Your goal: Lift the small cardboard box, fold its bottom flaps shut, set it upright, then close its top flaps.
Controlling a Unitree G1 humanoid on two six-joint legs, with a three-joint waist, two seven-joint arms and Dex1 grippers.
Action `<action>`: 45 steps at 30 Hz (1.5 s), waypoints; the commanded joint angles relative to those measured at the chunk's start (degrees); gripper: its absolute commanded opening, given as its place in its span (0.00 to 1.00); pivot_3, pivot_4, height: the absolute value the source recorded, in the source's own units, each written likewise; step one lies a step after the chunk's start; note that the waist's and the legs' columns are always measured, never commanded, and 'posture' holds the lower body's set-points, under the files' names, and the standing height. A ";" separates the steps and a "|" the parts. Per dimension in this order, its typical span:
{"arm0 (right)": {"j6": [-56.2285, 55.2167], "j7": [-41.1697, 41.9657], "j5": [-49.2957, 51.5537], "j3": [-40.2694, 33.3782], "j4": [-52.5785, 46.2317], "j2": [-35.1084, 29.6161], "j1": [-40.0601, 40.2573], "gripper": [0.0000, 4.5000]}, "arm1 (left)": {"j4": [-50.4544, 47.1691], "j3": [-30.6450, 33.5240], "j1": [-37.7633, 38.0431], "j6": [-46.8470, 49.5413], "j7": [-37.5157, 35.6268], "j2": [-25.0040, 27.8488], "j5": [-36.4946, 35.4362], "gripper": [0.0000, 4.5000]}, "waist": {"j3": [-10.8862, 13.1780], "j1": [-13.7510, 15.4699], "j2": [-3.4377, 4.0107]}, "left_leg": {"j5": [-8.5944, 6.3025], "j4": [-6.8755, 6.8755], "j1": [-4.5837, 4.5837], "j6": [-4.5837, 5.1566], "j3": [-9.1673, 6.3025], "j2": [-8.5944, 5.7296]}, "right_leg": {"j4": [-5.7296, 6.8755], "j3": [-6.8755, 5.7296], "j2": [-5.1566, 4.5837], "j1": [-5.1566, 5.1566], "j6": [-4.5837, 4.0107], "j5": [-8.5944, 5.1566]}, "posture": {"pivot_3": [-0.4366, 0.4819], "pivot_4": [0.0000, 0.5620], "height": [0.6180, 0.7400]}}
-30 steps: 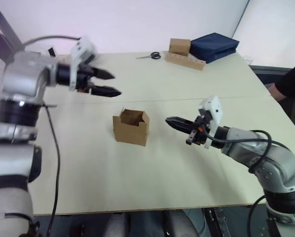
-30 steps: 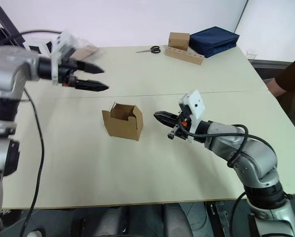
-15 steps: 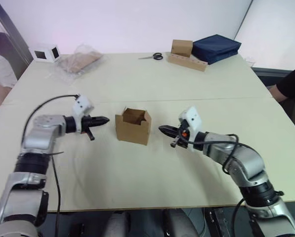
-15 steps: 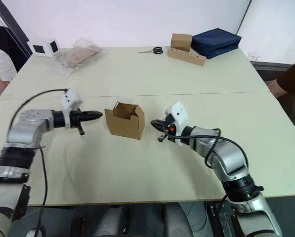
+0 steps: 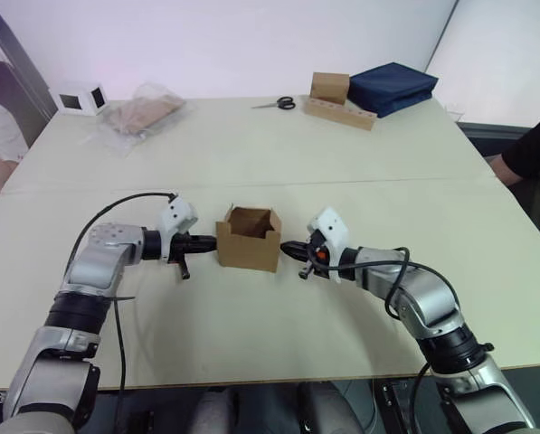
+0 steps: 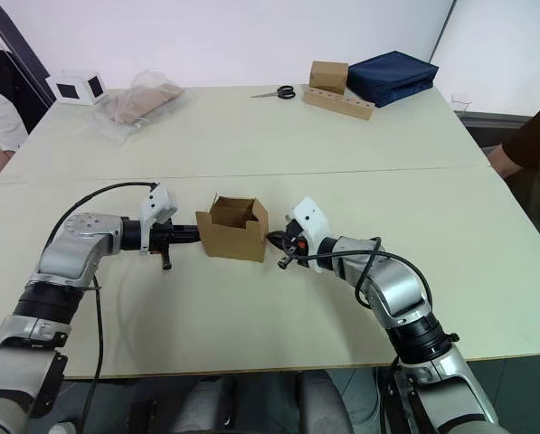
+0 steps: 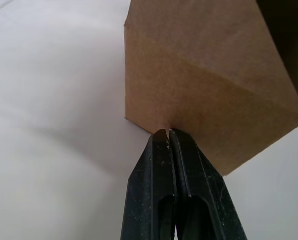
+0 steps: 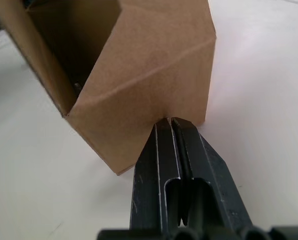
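The small cardboard box [image 5: 249, 239] stands on the table [image 5: 251, 334] in front of me, its top open with the flaps up. My left gripper [image 5: 210, 242] is shut, its tips pressing the box's left wall low down. In the left wrist view those closed tips [image 7: 167, 134] meet the brown wall [image 7: 203, 85]. My right gripper [image 5: 285, 249] is shut too, with its tips against the box's right wall. The right wrist view has the closed tips [image 8: 168, 121] touching the carton [image 8: 149, 75] near its base. The box is squeezed between both grippers, held by neither.
At the table's far side lie scissors [image 5: 275, 103], a tan carton on a holed wooden bar [image 5: 336, 99] and a dark blue bag [image 5: 392, 85]. Far left are a white cube [image 5: 80, 97] and a plastic-wrapped bundle [image 5: 145, 110]. A person's sleeve [image 5: 534, 149] shows at the right edge.
My left arm came down from high over the table, its gripper closed, and its tips reached the box's left wall. The right gripper slid left to the box's right wall.
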 commanded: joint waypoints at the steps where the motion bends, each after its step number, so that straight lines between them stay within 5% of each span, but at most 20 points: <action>1: 1.48 1.59 1.60 -1.72 -4.77 -0.62 0.31 0.00 | -5.27 -0.33 0.80 2.48 -1.72 0.28 -2.43 0.01 | 0.00 0.09 0.00 | 0.00 0.00 0.00 0.00 0.00 0.00 | 0.00 0.00 0.00 0.00 0.00 0.00 | 0.48 0.27 1.00; 35: 9.22 5.64 1.38 -2.32 -14.20 -8.29 5.17 0.00 | -16.74 -1.46 6.61 8.70 -2.96 4.54 -3.29 0.01 | 0.00 0.11 0.00 | -0.01 0.00 0.03 0.03 -0.01 0.01 | 0.00 0.00 0.01 0.03 0.00 0.00 | 0.48 0.27 1.00; 41: 6.86 5.59 2.75 -9.90 -13.17 -9.72 5.81 0.00 | -16.26 3.30 7.69 8.60 -3.14 8.54 -5.85 0.01 | 0.00 0.08 0.00 | -0.02 0.00 0.03 0.03 -0.01 0.02 | 0.00 0.00 0.02 0.02 0.00 0.00 | 0.48 0.27 1.00; 45: 6.22 7.50 6.78 -14.86 -13.31 -9.07 4.43 0.00 | -19.07 9.11 5.37 14.75 -1.14 6.79 -13.87 0.01 | 0.00 0.24 0.00 | -0.02 0.00 0.02 0.03 0.00 0.02 | -0.01 0.00 0.01 0.04 0.00 0.00 | 0.48 0.27 1.00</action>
